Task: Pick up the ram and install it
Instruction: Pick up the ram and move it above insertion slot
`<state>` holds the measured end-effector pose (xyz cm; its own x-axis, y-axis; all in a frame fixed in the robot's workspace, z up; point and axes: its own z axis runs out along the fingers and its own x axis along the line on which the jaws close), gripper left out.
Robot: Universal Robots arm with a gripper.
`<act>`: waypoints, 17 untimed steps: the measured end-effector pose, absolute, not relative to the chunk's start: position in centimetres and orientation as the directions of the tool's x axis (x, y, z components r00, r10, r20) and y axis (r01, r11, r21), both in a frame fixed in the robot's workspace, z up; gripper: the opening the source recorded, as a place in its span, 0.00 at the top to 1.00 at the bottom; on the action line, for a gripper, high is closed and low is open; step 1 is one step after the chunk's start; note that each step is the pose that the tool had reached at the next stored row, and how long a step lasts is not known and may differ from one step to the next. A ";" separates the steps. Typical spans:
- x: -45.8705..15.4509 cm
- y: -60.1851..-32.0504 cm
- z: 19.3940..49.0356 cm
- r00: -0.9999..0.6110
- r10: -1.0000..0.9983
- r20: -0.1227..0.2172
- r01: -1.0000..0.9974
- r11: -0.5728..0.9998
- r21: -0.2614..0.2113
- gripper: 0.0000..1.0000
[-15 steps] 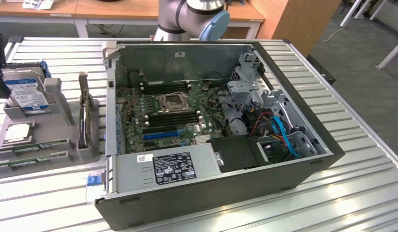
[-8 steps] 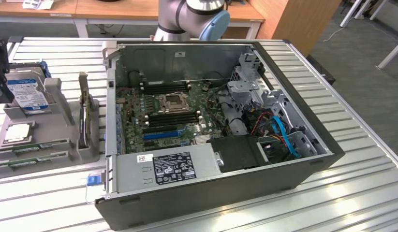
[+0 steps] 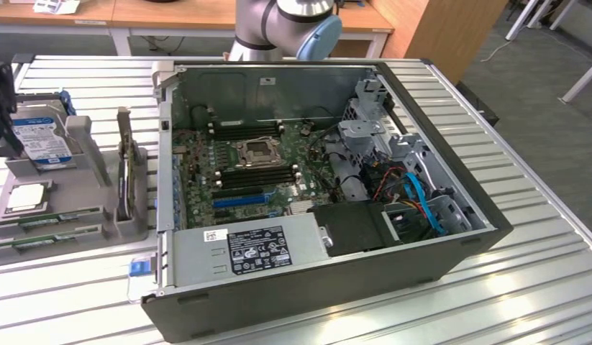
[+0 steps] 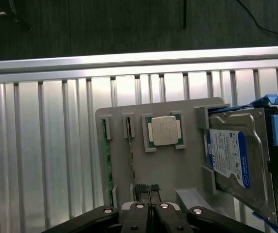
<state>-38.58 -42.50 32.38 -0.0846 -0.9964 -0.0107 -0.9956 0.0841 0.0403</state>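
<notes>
Two ram sticks stand on edge in slots of a grey holder (image 4: 178, 170): one long green stick (image 4: 105, 160) and a second (image 4: 130, 145) beside it. In the exterior view they lie at the holder's near end (image 3: 56, 215). My gripper (image 4: 146, 188) is shut with nothing between its black fingers, and it hovers over the holder's end, close to the second stick. The open computer case (image 3: 449, 215) shows the green motherboard with long black slots (image 3: 260, 172) beside the processor socket (image 3: 255, 151).
On the holder sit a square silver processor chip (image 4: 164, 131) and a blue-labelled hard drive (image 4: 231, 155) in a blue bracket. A power supply (image 3: 247, 248) and cables fill the case's near side. Everything rests on a ribbed metal table (image 3: 526, 287). The arm's base (image 3: 276, 29) stands behind the case.
</notes>
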 end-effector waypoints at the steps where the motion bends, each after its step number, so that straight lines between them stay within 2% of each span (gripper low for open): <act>1: -38.6 -42.5 32.3 -0.085 -0.996 -0.011 -0.996 0.084 0.040 0.90; 17: -38.6 -42.5 31.5 -0.085 -0.996 -0.011 -0.996 0.084 0.040 0.90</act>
<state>-38.58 -42.50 31.54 -0.0846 -0.9964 -0.0106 -0.9956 0.0841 0.0404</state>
